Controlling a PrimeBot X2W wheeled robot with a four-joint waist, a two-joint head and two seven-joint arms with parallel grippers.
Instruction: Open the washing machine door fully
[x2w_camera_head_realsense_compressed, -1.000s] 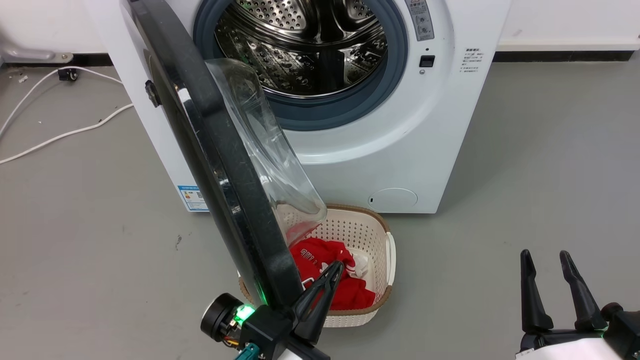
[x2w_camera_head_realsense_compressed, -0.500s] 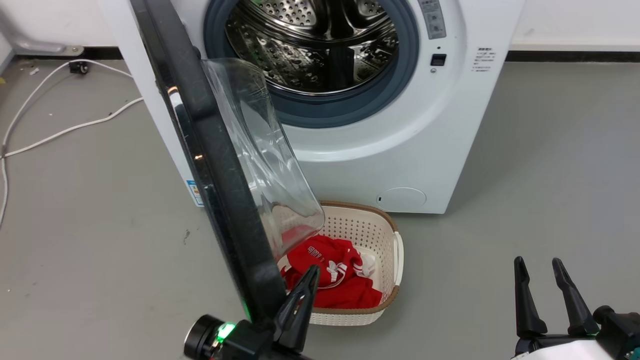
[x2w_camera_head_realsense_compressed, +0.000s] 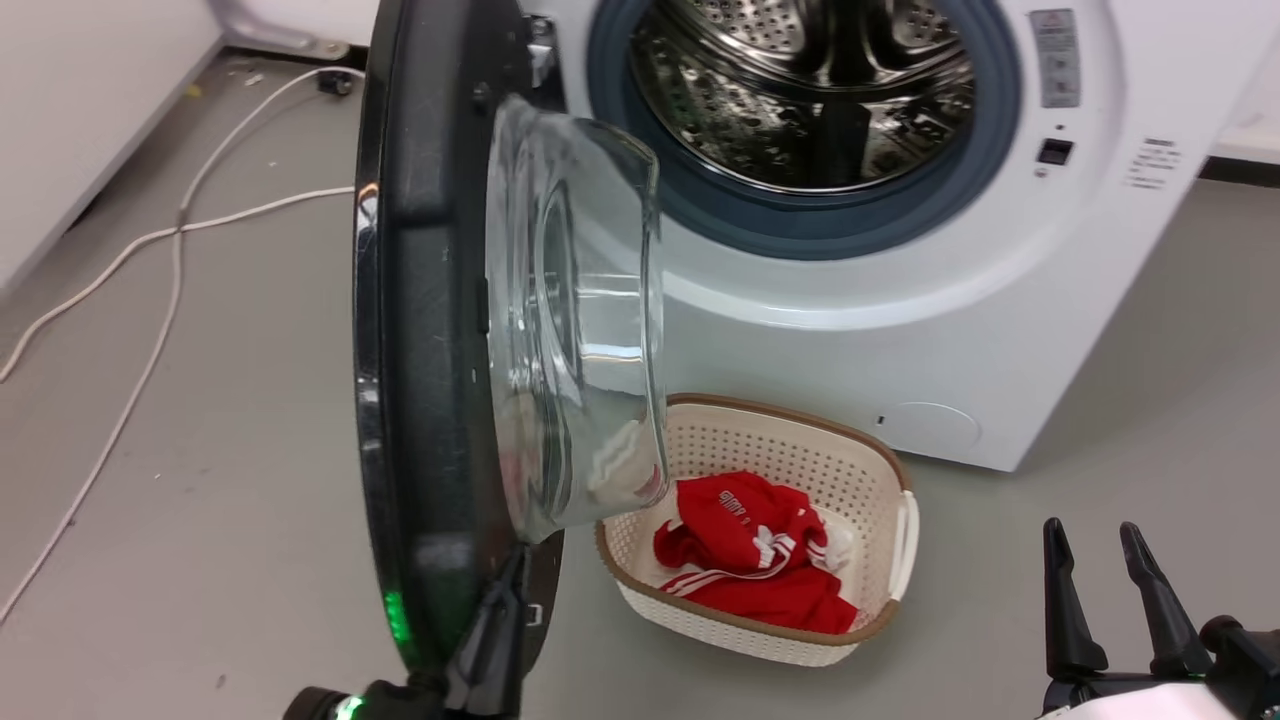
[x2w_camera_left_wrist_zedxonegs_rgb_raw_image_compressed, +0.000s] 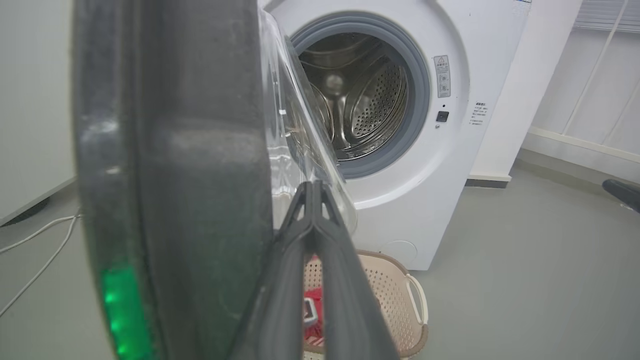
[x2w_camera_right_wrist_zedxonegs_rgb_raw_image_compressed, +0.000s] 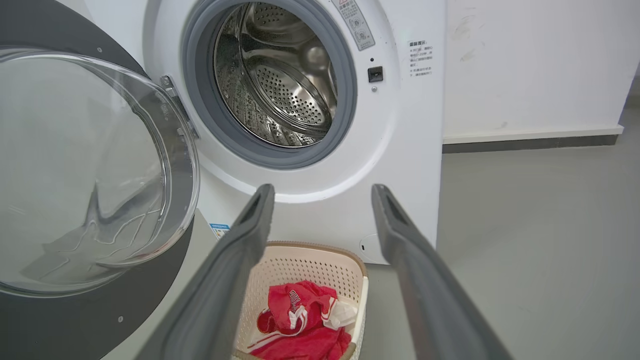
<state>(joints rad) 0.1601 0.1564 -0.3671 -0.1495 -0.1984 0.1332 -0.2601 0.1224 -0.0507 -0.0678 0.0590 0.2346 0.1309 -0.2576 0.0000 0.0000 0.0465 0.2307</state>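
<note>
The washing machine door (x2w_camera_head_realsense_compressed: 425, 330) is a big glossy black ring with a bulging clear glass bowl (x2w_camera_head_realsense_compressed: 575, 320). It stands swung out from the white machine (x2w_camera_head_realsense_compressed: 900, 330), nearly edge-on in the head view. My left gripper (x2w_camera_head_realsense_compressed: 515, 565) is shut, with its fingers lying against the inner side of the door's lower rim. In the left wrist view the shut left gripper (x2w_camera_left_wrist_zedxonegs_rgb_raw_image_compressed: 312, 187) rises just right of the door (x2w_camera_left_wrist_zedxonegs_rgb_raw_image_compressed: 175, 175). My right gripper (x2w_camera_head_realsense_compressed: 1090, 530) is open and holds nothing at the lower right, apart from the door. In its own wrist view the right gripper (x2w_camera_right_wrist_zedxonegs_rgb_raw_image_compressed: 322, 189) points at the machine front, and the door (x2w_camera_right_wrist_zedxonegs_rgb_raw_image_compressed: 165, 125) is at the left.
The steel drum (x2w_camera_head_realsense_compressed: 800, 90) is open behind a grey rubber ring. A cream laundry basket (x2w_camera_head_realsense_compressed: 880, 480) holding a red garment (x2w_camera_head_realsense_compressed: 750, 545) stands on the floor before the machine. White cables (x2w_camera_head_realsense_compressed: 170, 260) trail over the grey floor at left, near a white wall (x2w_camera_head_realsense_compressed: 80, 100).
The head camera has turned, shifting the whole picture right. The door has swung further out from the machine front, with my shut left gripper staying against its inner rim. The right gripper stays open.
</note>
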